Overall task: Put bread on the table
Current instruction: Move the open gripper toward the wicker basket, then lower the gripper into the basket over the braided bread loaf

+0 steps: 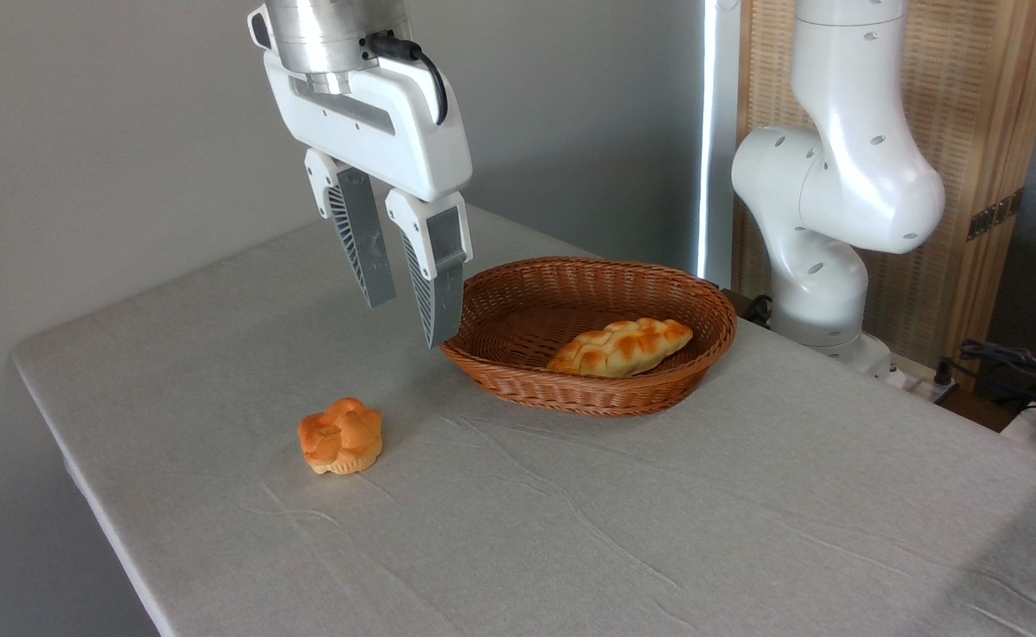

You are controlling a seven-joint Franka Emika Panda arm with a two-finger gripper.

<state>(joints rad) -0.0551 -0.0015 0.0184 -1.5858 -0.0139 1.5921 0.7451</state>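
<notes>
1. The table (748, 531) is covered with a wrinkled light grey-beige cloth and fills most of the scene, from the near right to the far left.
2. The white robot arm (836, 177) stands at the far right, just past the table's edge.
3. The claw (410, 324) hangs in the air at the upper left, above the table and just left of the basket. Its two grey fingers are a little apart, with a plain gap between them, and they hold nothing.
4. The brown oval wicker basket (518, 376) sits on the table near the middle, toward the far side.
5. The bread (621, 347), a braided golden loaf, lies inside the basket, toward its near right side.
6. A small flower-shaped orange bun (341, 435) rests on the cloth at the near left, well apart from the basket.
</notes>
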